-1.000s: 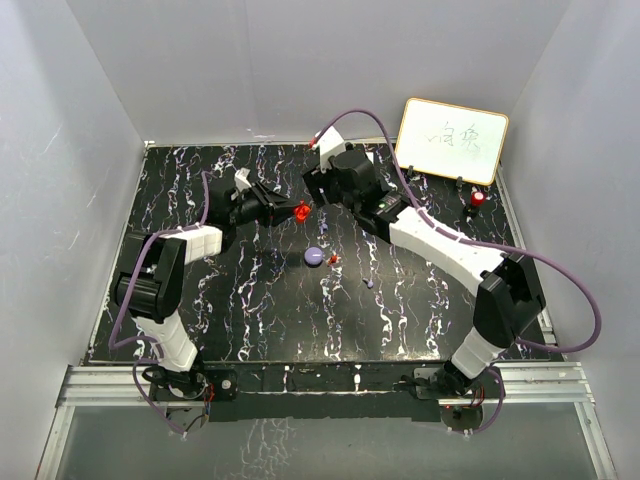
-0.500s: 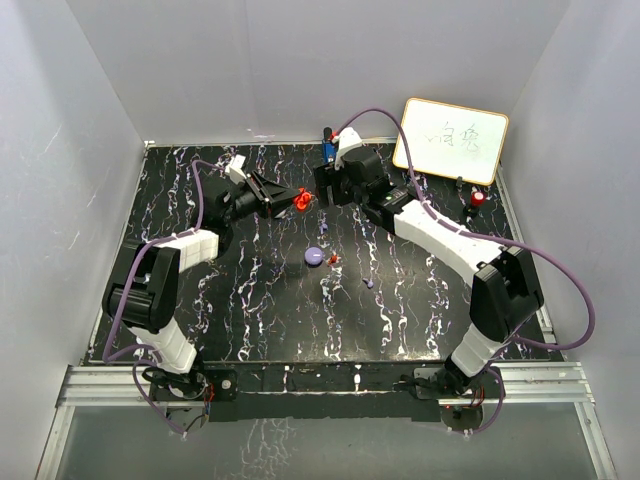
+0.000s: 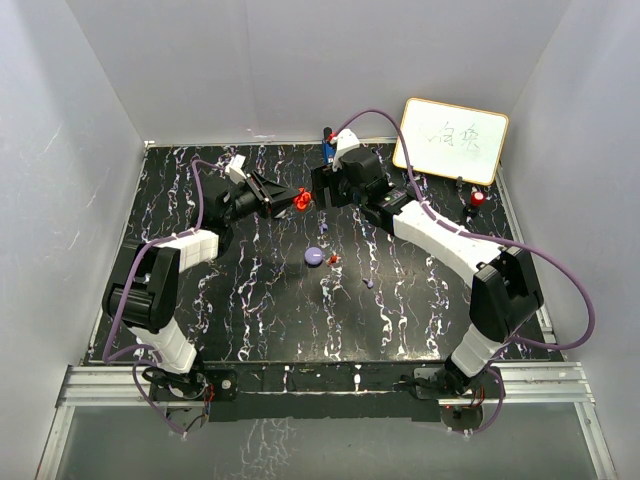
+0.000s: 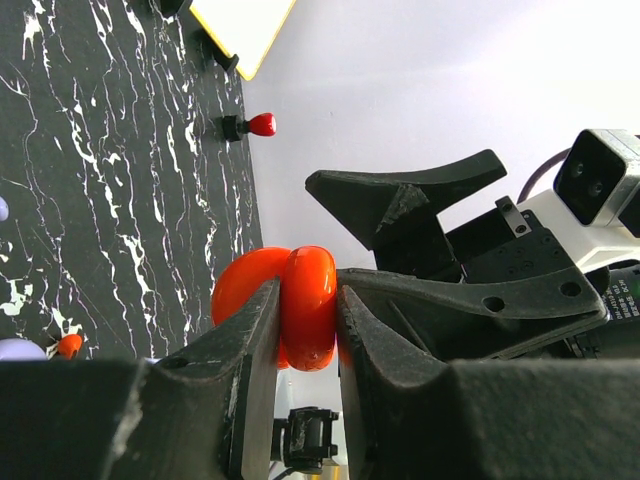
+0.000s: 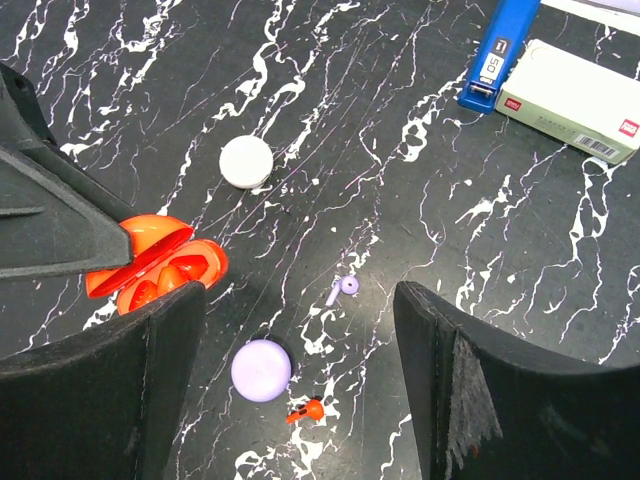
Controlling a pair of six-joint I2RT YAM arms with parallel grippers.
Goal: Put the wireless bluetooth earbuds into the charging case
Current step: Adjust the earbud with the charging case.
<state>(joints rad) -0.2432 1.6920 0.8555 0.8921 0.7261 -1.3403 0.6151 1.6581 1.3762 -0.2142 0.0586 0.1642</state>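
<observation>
Your left gripper (image 4: pixel 305 300) clamps the glossy red open clamshell charging case (image 4: pixel 245 285); your right gripper (image 5: pixel 300 300) gapes wide, empty, just beside that case.

Plain white walls (image 3: pixel 250 70) enclose a black counter (image 3: pixel 260 310) veined with white. An aluminium rail (image 3: pixel 560 385) runs along its near edge.
</observation>
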